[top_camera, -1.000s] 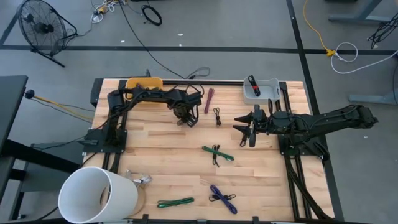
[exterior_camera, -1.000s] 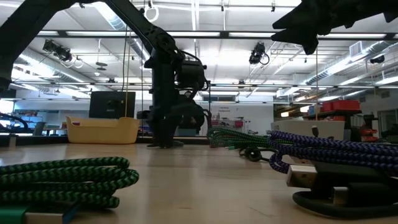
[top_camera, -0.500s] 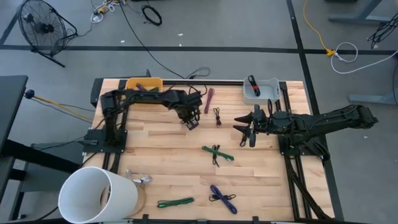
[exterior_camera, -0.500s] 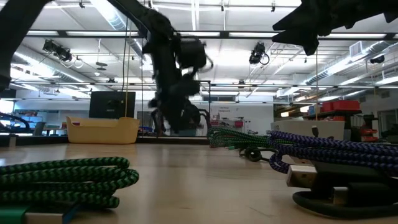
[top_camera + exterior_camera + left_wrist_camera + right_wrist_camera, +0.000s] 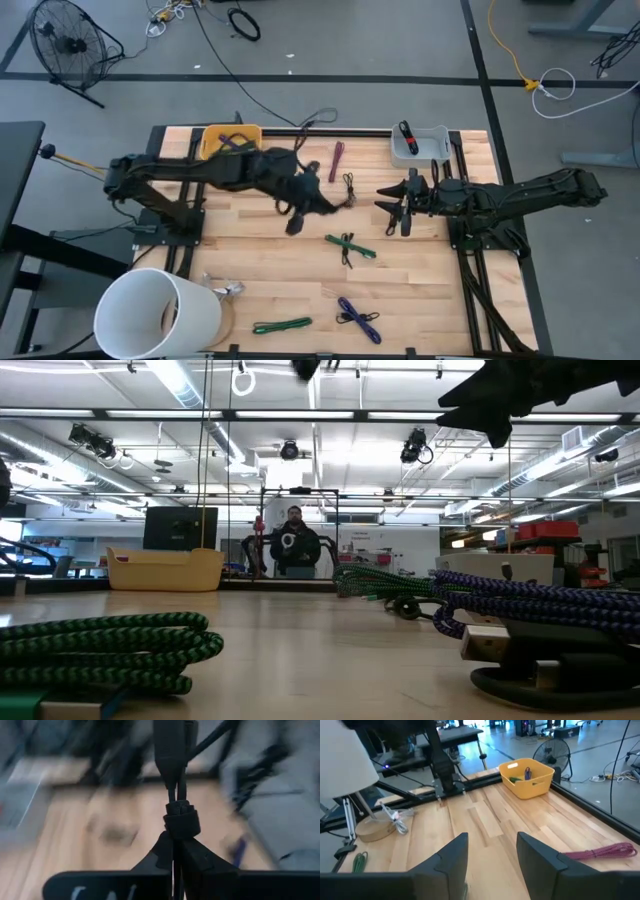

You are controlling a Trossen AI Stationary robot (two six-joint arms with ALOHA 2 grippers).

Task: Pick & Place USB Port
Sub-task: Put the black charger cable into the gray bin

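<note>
My left gripper (image 5: 322, 205) hangs above the middle of the table and is shut on a black cable bundle (image 5: 181, 818), wrapped by a black band. The left wrist view shows it sharp against a blurred background. In the low view only a dark piece of that arm (image 5: 305, 368) shows at the top. My right gripper (image 5: 398, 206) waits open over the table's right half, seen also as the right gripper (image 5: 492, 850) and the right gripper (image 5: 497, 420). A yellow bin (image 5: 232, 140) stands at the far edge and a grey bin (image 5: 420, 146) at the far right. My left gripper pinches the black cable bundle just below its band (image 5: 176, 836) between its two fingers (image 5: 200, 862). The bundle stands out beyond the fingertips and is lifted clear of the table. The rest of the cable (image 5: 172, 750) runs on away from the fingers.
On the table lie a second black cable (image 5: 348, 183), a maroon cable (image 5: 338, 160), a green cable (image 5: 350, 246), a blue cable (image 5: 358, 319) and another green cable (image 5: 282, 325). A white cylinder (image 5: 155, 315) stands at the near left corner. A person (image 5: 293, 545) is behind the table.
My left gripper has risen from the table near the far middle, out of the low view's top, and swung toward the near and right side. It has closed and has lifted the black cable bundle clear.
</note>
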